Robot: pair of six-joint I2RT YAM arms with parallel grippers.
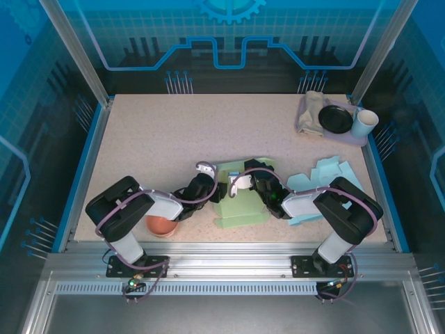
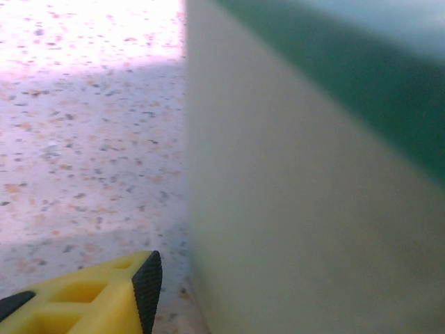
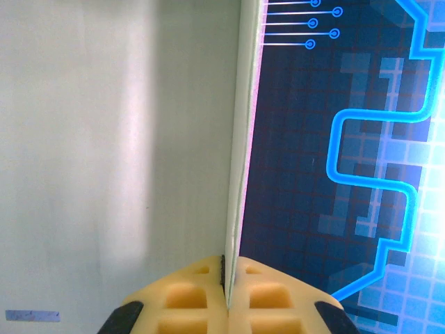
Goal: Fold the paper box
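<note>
The pale green paper box (image 1: 240,205) lies partly folded at the table's middle front, between both arms. My left gripper (image 1: 213,184) stands at its left side. In the left wrist view one yellow finger (image 2: 142,292) with a black pad stands apart from an upright box wall (image 2: 292,209), with speckled table showing between them; the other finger is hidden behind that wall. My right gripper (image 1: 252,182) is at the box's upper right part. Its fingertips (image 3: 226,278) are shut on the thin edge of a raised green panel (image 3: 104,153).
A light blue flat paper box (image 1: 327,177) lies right of the green one, partly under my right arm. A terracotta bowl (image 1: 161,225) sits by the left arm. A tray (image 1: 361,140) at the back right holds a black plate, a white cup and a cloth.
</note>
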